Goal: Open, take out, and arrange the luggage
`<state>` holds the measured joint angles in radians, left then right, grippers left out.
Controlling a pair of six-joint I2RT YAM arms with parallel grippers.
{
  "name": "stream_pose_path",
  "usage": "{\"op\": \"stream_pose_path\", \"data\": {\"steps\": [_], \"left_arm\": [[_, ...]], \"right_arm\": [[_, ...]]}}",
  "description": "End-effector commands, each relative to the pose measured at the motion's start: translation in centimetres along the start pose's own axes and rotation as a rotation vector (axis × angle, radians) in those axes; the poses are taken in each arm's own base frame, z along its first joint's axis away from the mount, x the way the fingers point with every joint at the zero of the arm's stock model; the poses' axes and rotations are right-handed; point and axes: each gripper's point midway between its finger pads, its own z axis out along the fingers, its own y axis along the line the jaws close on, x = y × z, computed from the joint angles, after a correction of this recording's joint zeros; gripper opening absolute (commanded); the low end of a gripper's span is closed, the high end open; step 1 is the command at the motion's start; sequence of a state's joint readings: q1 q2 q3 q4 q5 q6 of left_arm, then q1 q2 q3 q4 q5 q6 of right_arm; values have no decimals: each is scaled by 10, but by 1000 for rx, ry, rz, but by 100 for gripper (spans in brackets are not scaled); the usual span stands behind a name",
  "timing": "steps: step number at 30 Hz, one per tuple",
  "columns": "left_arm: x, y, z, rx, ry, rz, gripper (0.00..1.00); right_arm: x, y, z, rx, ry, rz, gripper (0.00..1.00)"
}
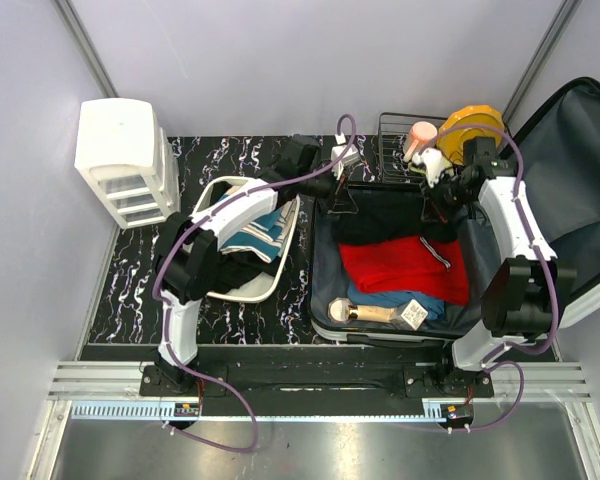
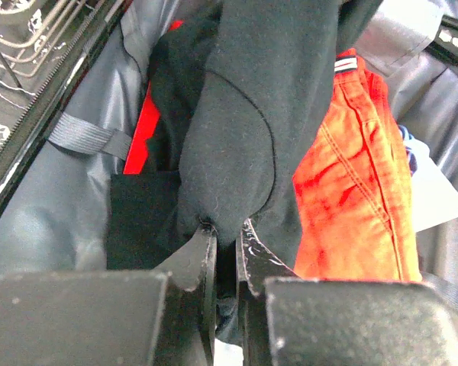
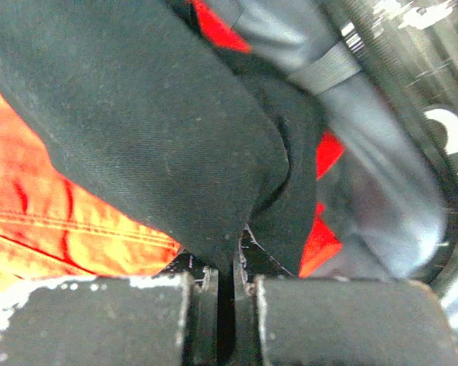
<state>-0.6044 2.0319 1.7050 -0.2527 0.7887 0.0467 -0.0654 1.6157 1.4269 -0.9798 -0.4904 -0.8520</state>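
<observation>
Dark grey fabric lines the open hard-shell luggage (image 1: 322,290), lying flat at the right of the black marbled table (image 1: 140,270), lid leaning off to the right. At its far end a black cloth garment (image 1: 385,222) lies over a red folded garment (image 1: 405,265). The left gripper (image 2: 225,244) and right gripper (image 3: 227,267) each have jaws pinched tight on the black cloth. A white plastic tub (image 1: 263,293) of clothes sits just left.

Blk garment (image 2: 244,99), red cloth (image 2: 351,206) — luggage lining (image 2: 38,229) grey.
</observation>
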Motion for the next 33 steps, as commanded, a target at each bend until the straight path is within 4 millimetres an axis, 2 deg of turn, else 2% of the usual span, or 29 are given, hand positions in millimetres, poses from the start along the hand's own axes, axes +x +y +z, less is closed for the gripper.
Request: {"op": "stream_pose_path", "data": {"steps": [1, 5, 8, 10, 12, 13, 14, 15, 16, 17, 19, 20, 21, 23, 24, 26, 27, 29, 30, 31, 32, 33], "left_arm": [[-73, -38, -48, -3, -122, 139, 0], [-77, -63, -76, -8, -107, 147, 0], [-67, -84, -94, 2, -84, 109, 0], [-52, -96, -104, 10, -57, 53, 0], [-32, -104, -114, 8, -32, -32, 0], [-25, -106, -118, 10, -25, -62, 0], [-19, -104, -125, 1, -28, -106, 0], [-3, -107, -131, -3, -17, -167, 0], [3, -107, -137, -11, -18, -194, 0], [10, -99, -146, -34, -29, -234, 0], [31, -96, -160, -64, -39, -323, 0], [37, -86, -172, -89, -59, -372, 0], [53, -84, -178, -107, -55, -437, 0], [69, -66, -196, -177, -75, -518, 0], [85, -63, -199, -197, -65, -564, 0], [103, -50, -212, -256, -73, -626, 0], [109, -45, -216, -280, -77, -648, 0], [125, -31, -228, -334, -92, -724, 0], [131, -26, -232, -354, -96, -756, 0], [139, -16, -241, -402, -111, -794, 0], [150, -14, -244, -422, -99, -836, 0], [157, -9, -250, -451, -96, -866, 0]], "right_arm": [[-80, -24, -61, 171, -219, -19, 0], [-124, -16, -95, 186, -352, -18, 0], [-152, -5, -102, 165, -397, -61, 0], [-166, 16, -92, 117, -382, -102, 0], [-180, 26, -82, 85, -368, -132, 0], [-187, 42, -74, 47, -355, -156, 0], [-195, 45, -68, 36, -351, -171, 0], [-198, 50, -63, 25, -337, -188, 0], [-206, 58, -64, 15, -336, -210, 0], [-211, 71, -47, -26, -310, -236, 0], [-216, 83, -28, -69, -260, -270, 0], [-222, 99, -18, -98, -243, -308, 0], [-225, 104, -10, -104, -226, -324, 0], [-237, 110, 12, -118, -206, -340, 0], [-246, 118, 22, -116, -209, -354, 0], [-264, 122, 45, -107, -221, -356, 0], [-272, 134, 55, -113, -231, -380, 0], [-281, 140, 82, -97, -224, -409, 0], [-290, 156, 93, -103, -240, -445, 0], [-289, 161, 111, -107, -228, -467, 0], [-291, 166, 120, -96, -224, -488, 0], [-302, 178, 130, -87, -256, -519, 0]]}}
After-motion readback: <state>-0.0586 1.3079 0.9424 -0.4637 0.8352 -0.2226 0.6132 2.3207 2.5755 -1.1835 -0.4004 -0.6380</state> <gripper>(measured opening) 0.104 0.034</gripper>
